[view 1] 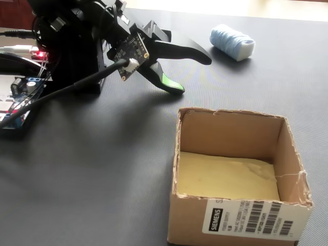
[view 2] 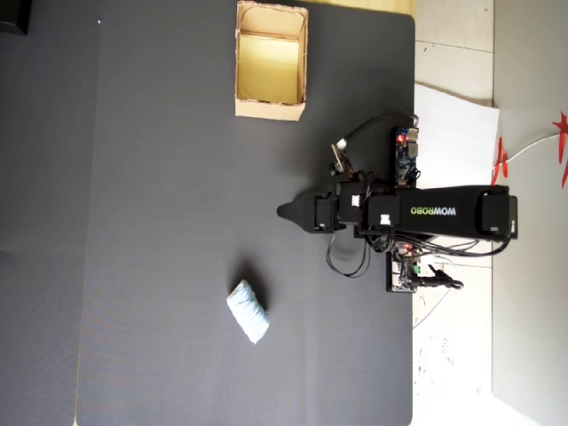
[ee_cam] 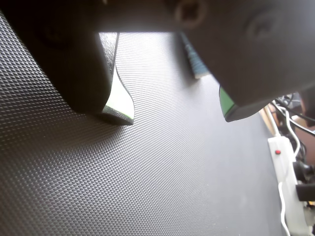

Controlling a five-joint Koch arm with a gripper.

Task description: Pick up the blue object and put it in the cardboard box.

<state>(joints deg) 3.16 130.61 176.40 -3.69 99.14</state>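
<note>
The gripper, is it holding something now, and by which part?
Nothing is held. The gripper is open and empty above the mat, and the blue object lies apart from it.

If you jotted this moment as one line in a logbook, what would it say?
hand: open, empty, low over mat | blue object: on mat, untouched, apart from hand | cardboard box: empty | stage: not yet grasped

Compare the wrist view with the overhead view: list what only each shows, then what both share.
Only the wrist view: a white power strip with cables at the mat's edge, and the open jaws' green pads close up. Only the overhead view: the cardboard box, empty, and the whole arm. Both: the gripper, the blue object and the black mat, with nothing held.
</note>
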